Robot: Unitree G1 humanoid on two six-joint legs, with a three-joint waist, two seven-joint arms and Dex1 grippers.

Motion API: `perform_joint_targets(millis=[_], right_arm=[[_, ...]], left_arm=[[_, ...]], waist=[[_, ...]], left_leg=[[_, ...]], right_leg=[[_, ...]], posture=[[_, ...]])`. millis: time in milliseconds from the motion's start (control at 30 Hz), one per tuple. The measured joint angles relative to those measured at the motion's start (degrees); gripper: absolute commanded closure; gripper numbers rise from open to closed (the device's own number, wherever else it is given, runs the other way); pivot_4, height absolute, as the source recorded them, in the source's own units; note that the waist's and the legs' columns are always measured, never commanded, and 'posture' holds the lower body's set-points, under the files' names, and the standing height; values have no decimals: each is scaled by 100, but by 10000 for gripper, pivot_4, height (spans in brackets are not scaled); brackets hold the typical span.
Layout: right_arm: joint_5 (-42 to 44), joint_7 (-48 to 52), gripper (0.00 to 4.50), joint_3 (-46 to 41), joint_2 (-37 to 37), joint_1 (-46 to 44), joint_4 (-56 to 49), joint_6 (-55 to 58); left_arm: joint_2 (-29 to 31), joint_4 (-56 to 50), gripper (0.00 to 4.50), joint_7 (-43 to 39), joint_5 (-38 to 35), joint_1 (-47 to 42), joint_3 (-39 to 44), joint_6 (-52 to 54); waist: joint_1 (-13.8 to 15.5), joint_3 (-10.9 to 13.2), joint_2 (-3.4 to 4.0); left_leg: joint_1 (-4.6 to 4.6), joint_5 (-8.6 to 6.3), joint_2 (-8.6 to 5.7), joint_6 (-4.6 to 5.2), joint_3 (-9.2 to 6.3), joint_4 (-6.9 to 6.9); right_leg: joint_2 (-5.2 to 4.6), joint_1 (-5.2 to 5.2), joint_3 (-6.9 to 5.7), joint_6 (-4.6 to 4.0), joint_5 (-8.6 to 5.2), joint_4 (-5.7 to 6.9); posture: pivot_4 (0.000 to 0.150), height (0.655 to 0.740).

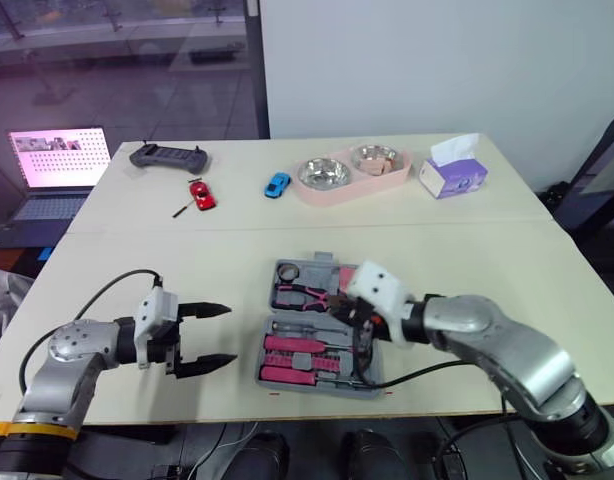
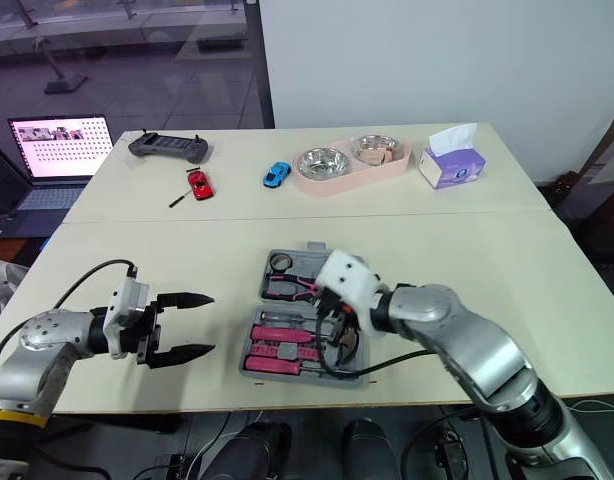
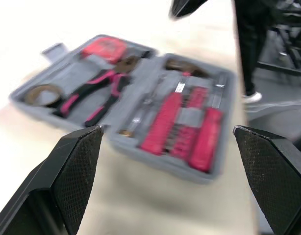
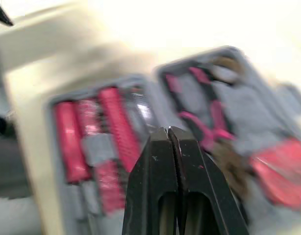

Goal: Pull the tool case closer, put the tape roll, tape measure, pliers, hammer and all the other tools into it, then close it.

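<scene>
Tool case (image 3: 79, 73) open near the front edge of the table (image 1: 487, 260), holding pliers (image 1: 305, 294), tape roll (image 1: 287, 271) and tape measure (image 3: 107, 47). Right gripper (image 4: 169, 131) above it, fingers pressed together, empty; left gripper (image 1: 230, 333) spread, beside it. Packing apparently done, hammer unconfirmed; lid not yet closed.

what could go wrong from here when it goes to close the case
1. The tool case lies close to the front edge of the table, so a push from the shut right gripper above it could slide it off.
2. The right arm's black cable drapes over the case's near half and might get trapped when the halves fold together.
</scene>
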Motion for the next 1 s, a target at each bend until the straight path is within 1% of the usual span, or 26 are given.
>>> perform_joint_targets(millis=[100, 133, 167, 233, 367, 400, 500, 600, 800, 1000], right_arm=[[-387, 42, 44673, 44, -582, 372, 460, -277], [-521, 39, 45000, 69, -691, 444, 622, -356], [-652, 18, 45000, 72, -726, 499, 857, -450], [-854, -8, 45000, 158, -748, 540, 1115, -586], [-1383, -1, 45000, 675, -885, 558, 1548, -767], [-1482, -2, 45000, 769, -872, 523, 1660, -766], [-1741, -14, 45000, 1048, -614, 142, 2051, -740], [-1933, -12, 45000, 1215, -399, -115, 2219, -746], [-2172, 161, 45000, 1401, -219, -376, 2429, -668], [-2420, 352, 45000, 1607, 19, -650, 2640, -724]], left_arm=[[-173, 302, 0, 234, 195, -309, -99, 17], [-203, 413, 5502, 297, 246, -374, -145, 59], [-299, 629, 8592, 392, 366, -557, -270, 112], [-485, 974, 18247, 595, 625, -858, -472, 121], [-686, 1798, 40084, 920, 1226, -1190, -877, 44], [-714, 1950, 44847, 956, 1328, -1241, -928, -24], [-869, 2421, 44847, 1152, 1595, -1424, -1018, -276], [-956, 2611, 44847, 1256, 1771, -1524, -1129, -434], [-1144, 2730, 44847, 1446, 2132, -1713, -1321, -582], [-1483, 2832, 44847, 1657, 2390, -1934, -1454, -617]], waist=[[-5, 1, 1], [-21, 2, 2], [-35, 2, 3], [-20, 3, 3], [-41, 3, 1], [-38, 4, 0], [-30, 5, 0], [-17, 4, -1], [-7, 3, 0], [-19, 1, 1]], left_leg=[[-2, 0, -2, 1, 3, -1], [-4, -1, -2, 2, 6, 0], [-2, -2, -1, 4, 13, -1], [-3, -1, 2, 3, 12, 2], [-3, -1, 3, 4, 18, 2], [-4, -1, 3, 3, 17, 2], [-4, 2, 4, -1, 15, 6], [-4, 3, 3, -3, 14, 7], [-5, 3, 0, -2, 13, 12], [0, 6, 0, -4, 13, 15]], right_leg=[[-1, 6, -2, 10, 11, -19], [-1, 5, 1, 11, 13, -22], [0, 4, 6, 13, 16, -22], [2, 5, 4, 12, 19, -22], [3, 3, 9, 14, 21, -24], [3, 2, 8, 14, 22, -24], [5, 2, 9, 12, 31, -24], [4, 5, 9, 14, 34, -26], [4, 12, 7, 20, 40, -31], [8, 19, 8, 21, 48, -32]], posture=[[1500, 7370], [1500, 7370], [1500, 7370], [1500, 7370], [1500, 7370], [1500, 7370], [1500, 7370], [1500, 7370], [1500, 7370], [1500, 7370]])
